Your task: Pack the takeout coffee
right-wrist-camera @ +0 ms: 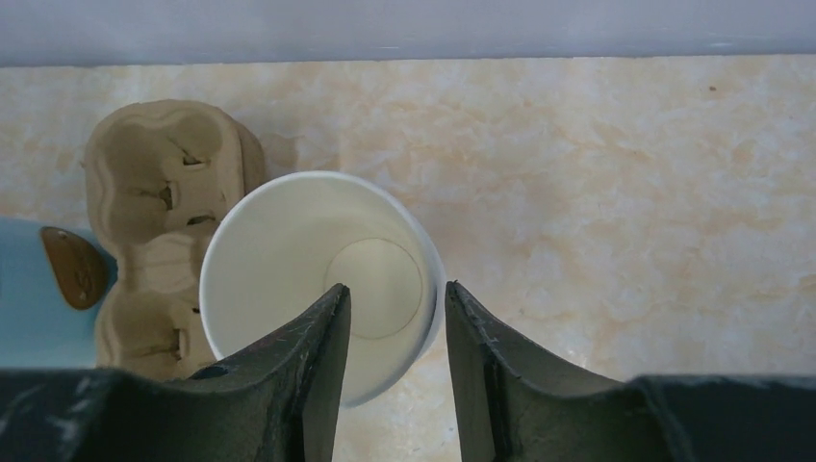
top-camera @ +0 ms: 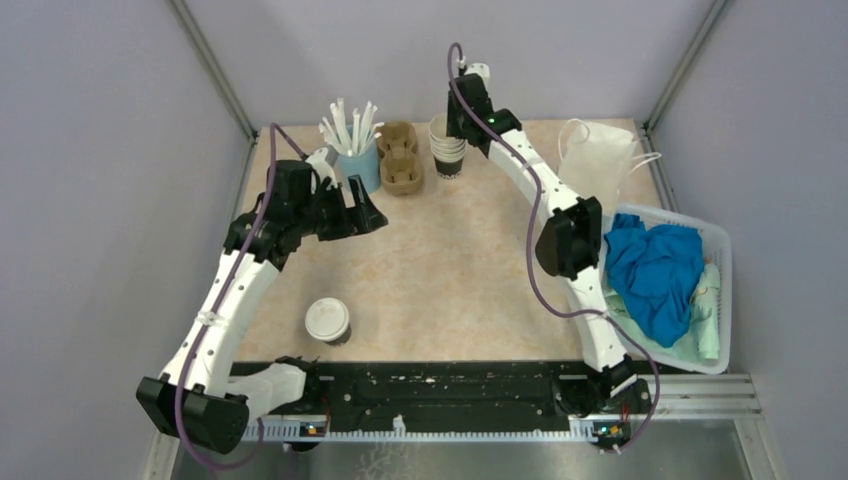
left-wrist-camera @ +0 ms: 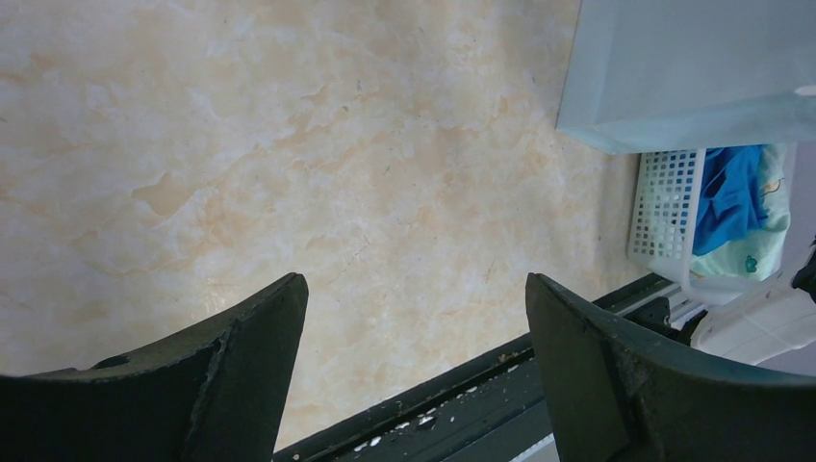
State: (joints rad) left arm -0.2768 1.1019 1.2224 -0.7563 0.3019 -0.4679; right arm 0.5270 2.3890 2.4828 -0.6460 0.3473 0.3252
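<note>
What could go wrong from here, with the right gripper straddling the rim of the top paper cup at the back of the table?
1. The right gripper has one finger inside the open cup, one outside; pinching the thin wall may crush it.
2. That cup tops a nested stack; lifting might drag several cups or tip them.
3. The cardboard carrier stands close beside and could get bumped.

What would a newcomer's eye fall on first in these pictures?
The bright blue cloth heaped in the white basket at the right edge of the table stands out most. At the far edge, the right gripper straddles the rim of an open paper cup, beside a cardboard carrier. A lidded cup stands near the front.
</note>
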